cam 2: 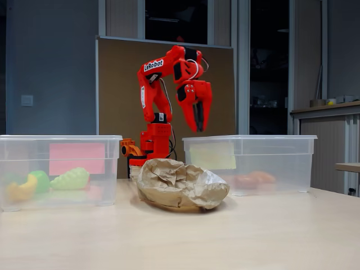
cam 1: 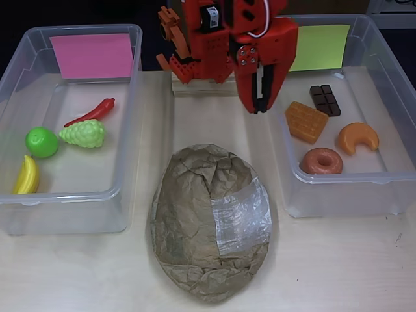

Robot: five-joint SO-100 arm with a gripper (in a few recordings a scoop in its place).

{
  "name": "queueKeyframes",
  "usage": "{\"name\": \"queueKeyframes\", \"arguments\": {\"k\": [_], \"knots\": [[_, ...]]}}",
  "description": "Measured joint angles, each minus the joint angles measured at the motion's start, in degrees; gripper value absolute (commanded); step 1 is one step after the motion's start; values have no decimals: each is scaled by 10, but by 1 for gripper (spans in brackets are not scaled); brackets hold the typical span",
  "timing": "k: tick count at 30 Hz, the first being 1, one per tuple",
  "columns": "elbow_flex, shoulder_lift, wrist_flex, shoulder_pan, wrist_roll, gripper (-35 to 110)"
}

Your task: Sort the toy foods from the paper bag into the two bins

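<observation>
Overhead and fixed views of a sorting scene, read left to right. At left, the clear rectangular plastic bin with the pink paper label [cam 1: 68, 123] holds four toy foods lying apart on its floor: a yellow plastic banana [cam 1: 27, 175] nearest the front corner, a round green apple [cam 1: 41, 142], a light-green bunch of grapes [cam 1: 83, 133] and a slim red chili [cam 1: 91, 113], a grouping that reads as fruit and vegetables. At centre, the crumpled brown paper bag [cam 1: 209, 221], oval in outline with a shiny clear tape patch, rests on the pale wooden table [cam 1: 338, 260] between the bins; whether anything is left inside cannot be told. Behind it the red two-finger gripper [cam 2: 198, 125] hangs raised and pointing down, carrying nothing, its fingers drawn together at the tips. At right, the clear bin with the yellow-green paper label [cam 1: 390, 84] holds a brown chocolate bar [cam 1: 325, 99], an orange waffle [cam 1: 305, 121], a glazed ring donut [cam 1: 321, 161] and an orange croissant [cam 1: 357, 138], plausibly the baked and sweet group. With eight pieces divided four and four, sorting appears complete.
</observation>
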Motion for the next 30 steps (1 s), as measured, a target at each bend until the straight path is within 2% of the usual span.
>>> {"name": "queueKeyframes", "arguments": {"k": [5,14,20,30], "knots": [[141,67,-134,58,-126,0],[366,212,-300,105,-194,0],[479,343,-324,124,-213,0],[620,562,-334,175,-326,3]]}}
